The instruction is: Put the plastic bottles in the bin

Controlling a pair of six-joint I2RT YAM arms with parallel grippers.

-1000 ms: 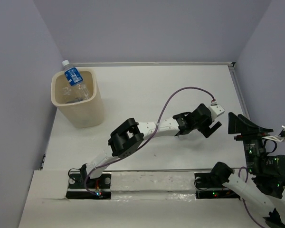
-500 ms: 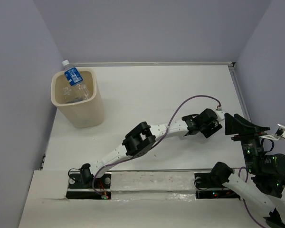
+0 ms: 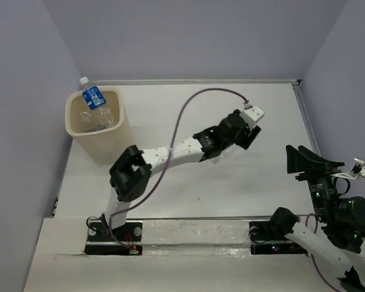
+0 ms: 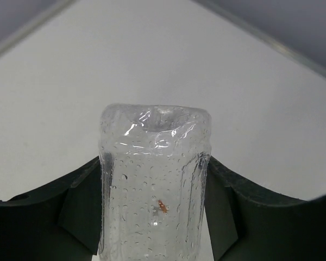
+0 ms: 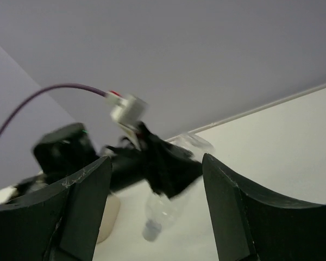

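While your left gripper (image 4: 154, 163) pinches an unlabelled clear bottle (image 4: 155, 130), its two dark fingers (image 4: 81, 201) press against the bottle's crinkled sides, which are beaded with droplets. From the left wrist camera you see the bottle's dimpled base pointing away from the gripper. From the right wrist camera the same bottle hangs tilted below the gripper, neck end lowest, though that view is blurred.

Seen from above, the left arm reaches from its base at 7 o'clock across the white desk (image 3: 170, 109), and the gripper sits just right of centre, toward 2 o'clock. A purple cable (image 3: 188, 106) arcs over the arm.

The cream bin (image 3: 118, 146) stands at 10 o'clock near the left wall, well apart from the held bottle. A blue-labelled bottle (image 3: 93, 97) leans inside it, its white cap poking above the rim, with more clear plastic beneath.

Your right gripper (image 5: 156, 160) sits at 4 o'clock by the right wall, fingers spread with nothing between them.
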